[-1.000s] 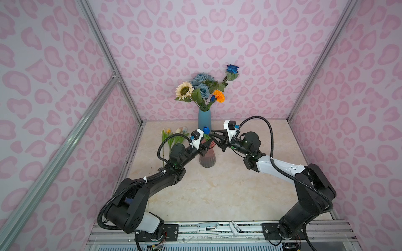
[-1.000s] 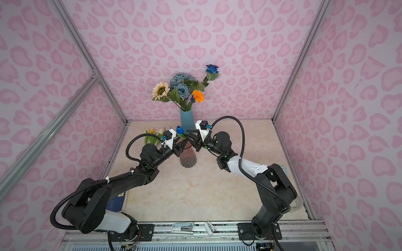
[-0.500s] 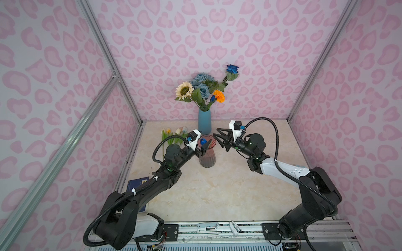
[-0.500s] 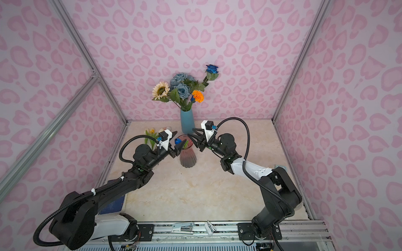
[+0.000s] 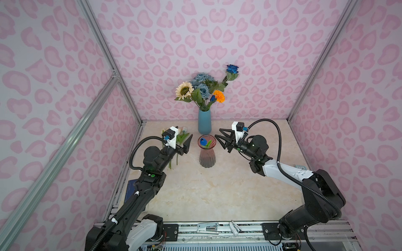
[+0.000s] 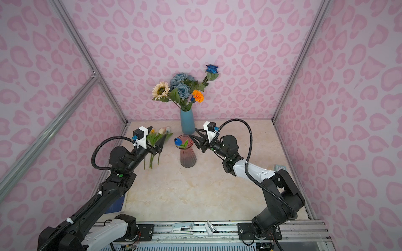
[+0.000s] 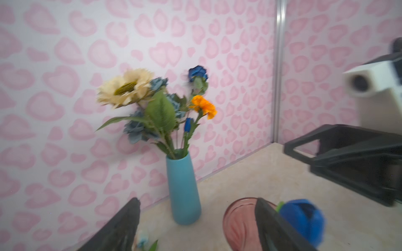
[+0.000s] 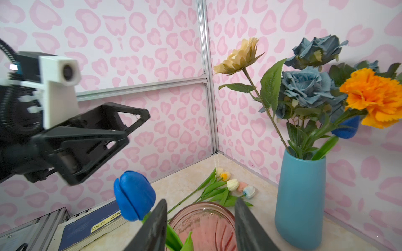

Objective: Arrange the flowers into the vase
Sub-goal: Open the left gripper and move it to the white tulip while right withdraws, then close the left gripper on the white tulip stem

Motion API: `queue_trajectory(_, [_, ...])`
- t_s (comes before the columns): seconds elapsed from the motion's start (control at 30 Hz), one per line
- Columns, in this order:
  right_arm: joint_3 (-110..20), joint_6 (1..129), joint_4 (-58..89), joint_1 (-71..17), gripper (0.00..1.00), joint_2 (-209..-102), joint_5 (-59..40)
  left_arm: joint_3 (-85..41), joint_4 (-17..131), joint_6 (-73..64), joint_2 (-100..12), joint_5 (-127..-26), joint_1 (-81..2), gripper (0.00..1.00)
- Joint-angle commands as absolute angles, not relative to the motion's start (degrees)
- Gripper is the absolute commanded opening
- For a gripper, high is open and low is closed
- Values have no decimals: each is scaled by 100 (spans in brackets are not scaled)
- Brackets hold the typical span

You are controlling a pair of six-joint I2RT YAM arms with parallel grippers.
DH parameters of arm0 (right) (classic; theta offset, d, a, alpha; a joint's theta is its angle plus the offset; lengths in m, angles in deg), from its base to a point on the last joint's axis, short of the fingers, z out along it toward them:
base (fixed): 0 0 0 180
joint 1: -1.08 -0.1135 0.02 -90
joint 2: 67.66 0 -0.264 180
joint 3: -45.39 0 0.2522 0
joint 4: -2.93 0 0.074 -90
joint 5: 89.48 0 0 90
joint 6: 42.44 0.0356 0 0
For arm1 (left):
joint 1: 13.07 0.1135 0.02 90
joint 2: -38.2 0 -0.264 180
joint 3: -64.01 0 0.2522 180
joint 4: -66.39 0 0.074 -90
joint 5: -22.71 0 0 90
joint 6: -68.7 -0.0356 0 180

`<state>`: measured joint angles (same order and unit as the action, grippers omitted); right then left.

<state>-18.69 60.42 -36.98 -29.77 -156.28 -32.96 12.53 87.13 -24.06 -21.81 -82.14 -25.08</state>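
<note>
Both arms have drawn back from the middle since the earlier views, where their grippers met over the pink vase. The left gripper (image 6: 157,137) now hangs to one side of it and the right gripper (image 5: 217,133) to the other, each clear of the glass, fingers spread and holding nothing. That reads as a finished placement: the blue tulip (image 5: 203,142) stands unaided in the pink vase (image 5: 207,156), its head at the rim nearer the left arm. The next stem would likely come from the loose tulips (image 8: 232,184), which lie flat on the table (image 5: 217,195) just beside the left gripper. The table is a pale, marbled, matt slab. At the back, the blue vase (image 5: 204,121) is a smooth, opaque, tapering cylinder holding a cream sunflower (image 5: 184,90), dusty-blue roses (image 5: 202,79), an orange marigold (image 5: 218,96) and a tall bright blue rose (image 5: 232,69), all cloth-like petals on stiff green stems. The pink vase is ribbed, translucent glass, pinched below a flared mouth. The tulip heads are small, smooth, rubbery-looking buds.
</note>
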Motion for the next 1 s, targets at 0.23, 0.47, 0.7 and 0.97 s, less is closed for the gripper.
queue_trajectory(0.23, [-1483, 5744, -3727, -2994, 54, -15089, -3051, 193, 6487, -1029, -3724, -5762, -1632, 81])
queue_trajectory(0.47, [-1153, 5558, -4083, -3041, 56, -14876, -2994, -1129, 4415, -620, -5545, -5713, -1198, 79])
queue_trajectory(0.7, [-969, 5328, -4299, -3047, 60, -14783, -2993, -3105, 2490, -969, -7502, -5772, -1140, 70])
queue_trajectory(0.97, [-727, 5146, -4332, -3056, 63, -14555, -2818, -3338, 2206, -1026, -7887, -5582, -1132, 57])
